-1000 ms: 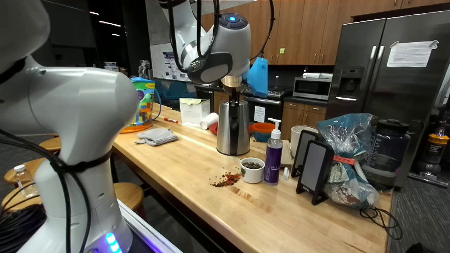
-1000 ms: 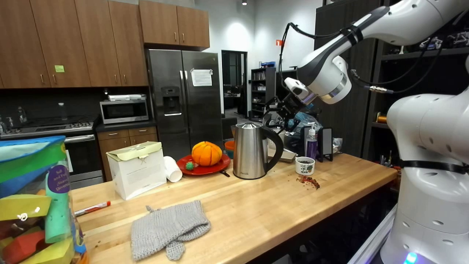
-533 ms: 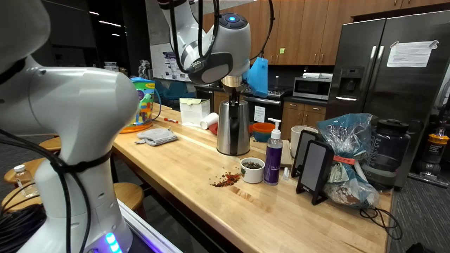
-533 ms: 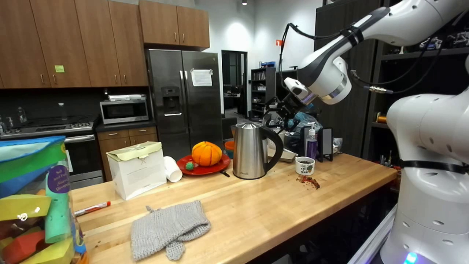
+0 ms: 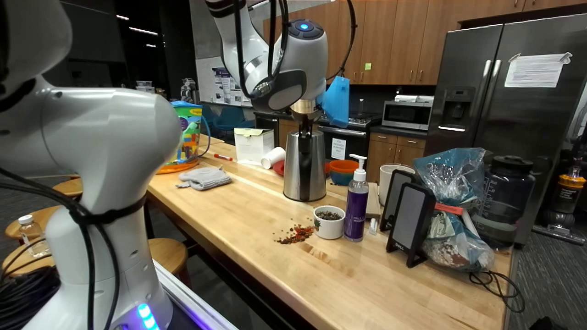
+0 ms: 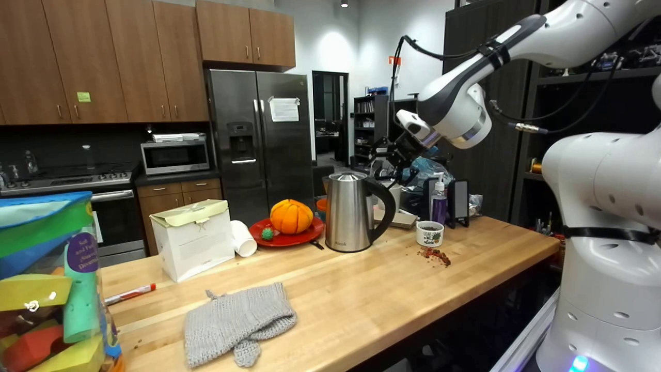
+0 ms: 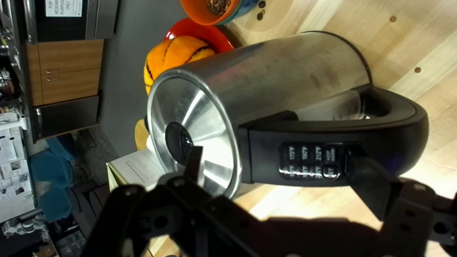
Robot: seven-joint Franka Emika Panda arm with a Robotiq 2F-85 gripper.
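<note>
Centre of exterior view: steel kettle upright on tabletop, white cup and pump bottle to lower right. Mid-frame in exterior view: red plate bearing orange pumpkin, just left of kettle. Wrist view, lower half: tool spread wide, one fingertip over lid, other by button panel on handle; contact unclear.
</note>
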